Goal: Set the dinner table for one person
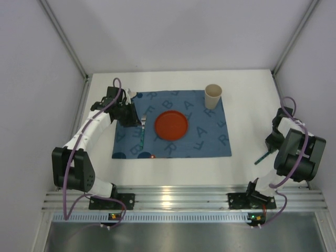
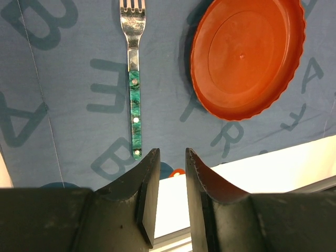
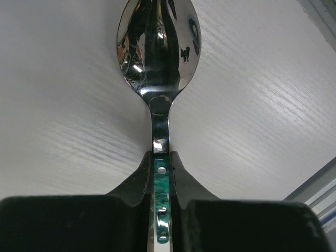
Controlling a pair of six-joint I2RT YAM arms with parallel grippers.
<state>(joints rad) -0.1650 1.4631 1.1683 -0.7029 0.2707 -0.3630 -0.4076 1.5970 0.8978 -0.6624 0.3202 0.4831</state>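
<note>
Right gripper [image 3: 163,156] is clamped on the spoon [image 3: 157,47] handle (long axis in line with the jaws) over the dinner table [image 1: 236,173], right of the placemat [image 1: 210,142]; plate [image 1: 171,126] lies left. Left gripper [image 2: 170,157]: slightly apart, empty.

table [image 1: 247,168] white | mat [image 1: 210,142] blue, darker blue letters | plate [image 1: 171,126] orange-red | cup [image 1: 212,96] beige | fork [image 2: 135,105] green marbled handle, silver tines | spoon [image 3: 157,47] green handle, silver bowl

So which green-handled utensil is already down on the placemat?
The fork, left of the red plate; the spoon is clamped in the right gripper.
</note>
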